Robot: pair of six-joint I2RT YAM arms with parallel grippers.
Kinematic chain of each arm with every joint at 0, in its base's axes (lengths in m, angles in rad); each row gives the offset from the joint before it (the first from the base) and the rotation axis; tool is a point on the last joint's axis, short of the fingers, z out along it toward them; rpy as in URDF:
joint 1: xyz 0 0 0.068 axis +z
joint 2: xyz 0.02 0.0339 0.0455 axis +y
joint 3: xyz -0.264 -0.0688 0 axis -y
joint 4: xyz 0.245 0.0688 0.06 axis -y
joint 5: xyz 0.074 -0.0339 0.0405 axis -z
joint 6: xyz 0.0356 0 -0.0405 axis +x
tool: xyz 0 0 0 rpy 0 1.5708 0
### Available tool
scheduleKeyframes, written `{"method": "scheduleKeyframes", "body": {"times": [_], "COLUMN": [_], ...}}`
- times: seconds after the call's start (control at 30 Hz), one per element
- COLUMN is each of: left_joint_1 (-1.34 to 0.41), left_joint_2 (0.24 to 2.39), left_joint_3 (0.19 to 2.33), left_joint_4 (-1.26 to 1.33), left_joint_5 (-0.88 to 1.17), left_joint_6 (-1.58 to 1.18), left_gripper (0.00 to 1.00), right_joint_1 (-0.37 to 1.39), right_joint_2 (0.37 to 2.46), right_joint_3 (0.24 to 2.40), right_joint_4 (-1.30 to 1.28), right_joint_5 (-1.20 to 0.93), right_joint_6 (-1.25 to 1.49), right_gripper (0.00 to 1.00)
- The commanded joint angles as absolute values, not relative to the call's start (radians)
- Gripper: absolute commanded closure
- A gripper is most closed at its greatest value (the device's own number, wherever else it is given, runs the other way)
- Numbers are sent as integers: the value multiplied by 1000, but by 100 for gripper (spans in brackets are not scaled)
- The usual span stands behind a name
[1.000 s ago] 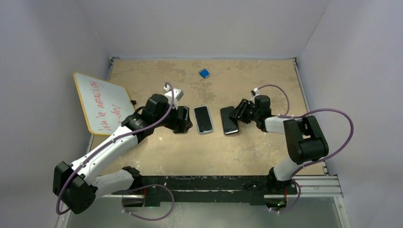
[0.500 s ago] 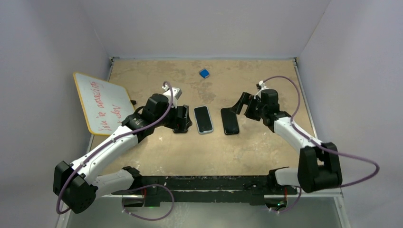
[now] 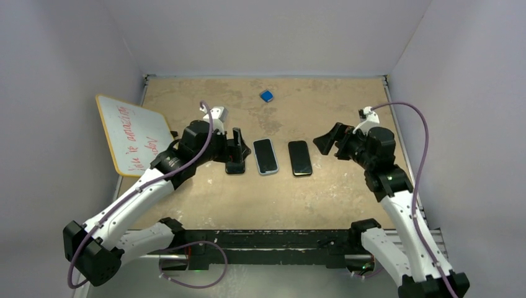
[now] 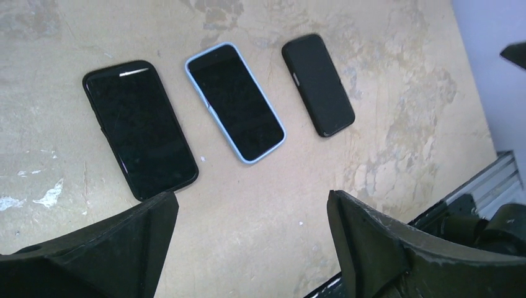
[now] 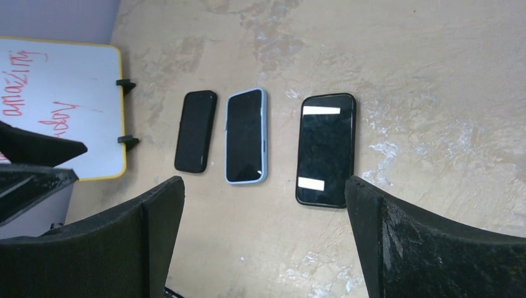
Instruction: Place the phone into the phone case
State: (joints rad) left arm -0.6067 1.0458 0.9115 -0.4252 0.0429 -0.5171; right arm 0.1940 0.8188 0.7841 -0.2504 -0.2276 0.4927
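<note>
Three phone-shaped things lie side by side mid-table. The middle one, a phone in a light-blue case, lies screen up. A black phone lies to its right, another black one to its left. I cannot tell which of them is an empty case. My left gripper hovers open over the left black one, partly hiding it from above. My right gripper stands open, right of the right phone, touching nothing.
A whiteboard with red writing leans at the left wall. A small blue object lies near the back. A metal rail runs along the front edge. Walls close in the left, back and right sides.
My right gripper has opened and drawn back to the right, away from the right black phone, which now lies straight. My left wrist has lifted and tilted a little.
</note>
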Motion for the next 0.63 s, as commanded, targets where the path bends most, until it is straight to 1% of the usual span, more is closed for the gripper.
{"method": "scheduleKeyframes", "body": {"times": [0.0, 0.23, 0.4, 0.6], "left_joint_1": [-603, -603, -603, -602], "left_joint_2": [978, 933, 918, 888], "left_joint_3": [906, 856, 816, 794], "left_joint_4": [-327, -266, -208, -173], "left_joint_5": [-25, -5, 38, 21], "left_joint_6": [-573, -581, -599, -586], "left_gripper": [5, 5, 6, 6], "right_joint_1": [190, 190, 190, 190], "right_joint_2": [713, 635, 647, 654], "right_joint_3": [781, 775, 777, 779], "right_joint_4": [-311, -304, -302, -292], "right_joint_5": [-274, -297, -314, -314], "right_joint_6": [497, 523, 525, 529], "right_gripper": [1, 1, 1, 1]}}
